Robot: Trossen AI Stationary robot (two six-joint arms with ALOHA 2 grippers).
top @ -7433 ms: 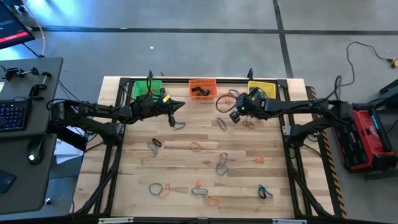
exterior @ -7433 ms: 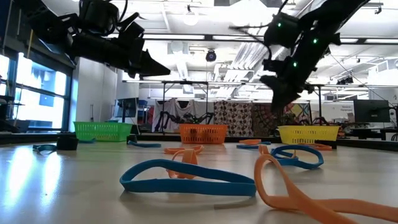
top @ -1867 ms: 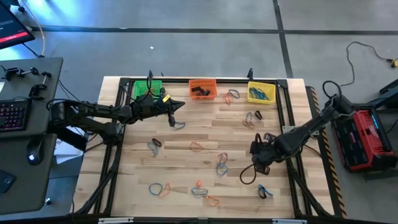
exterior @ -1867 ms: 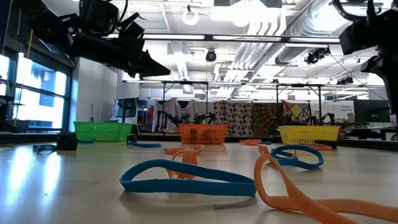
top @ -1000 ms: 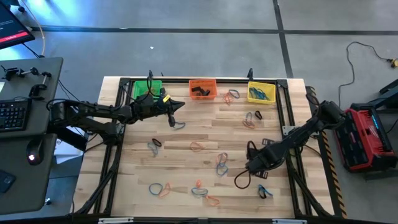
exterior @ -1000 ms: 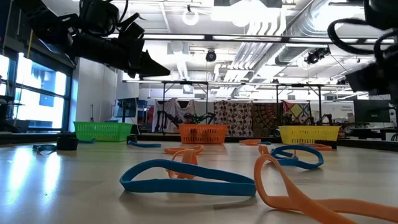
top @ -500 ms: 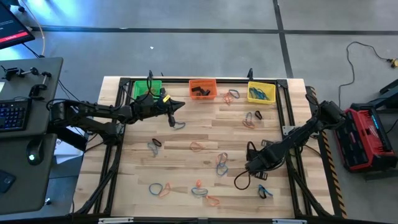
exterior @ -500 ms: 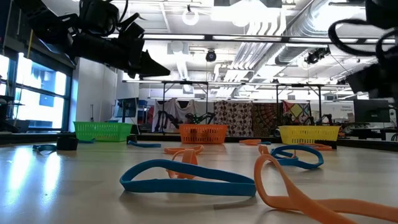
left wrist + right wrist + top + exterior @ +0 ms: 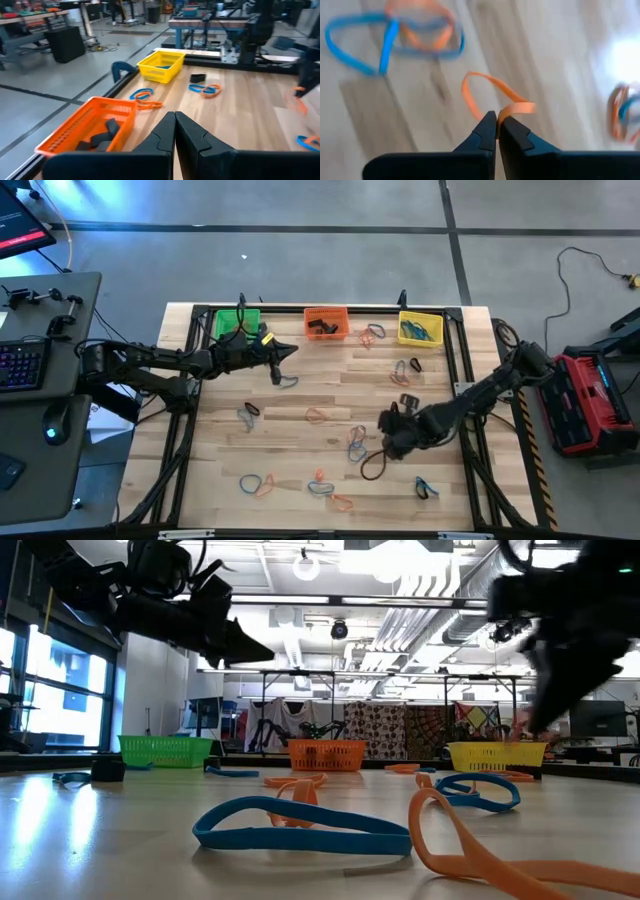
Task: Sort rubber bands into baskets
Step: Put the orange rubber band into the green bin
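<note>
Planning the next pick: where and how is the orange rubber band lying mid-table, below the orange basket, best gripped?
Pinch one strand of the orange rubber band, coming straight down with the gripper fingers straddling it. It lies flat on the wooden table, too thin to catch from the side, and no other band seems to overlap it.

right end effector [image 9: 497, 118] (fingers pinched together) | grips orange rubber band [image 9: 490, 92] | above wooden table [image 9: 420, 125]
</note>
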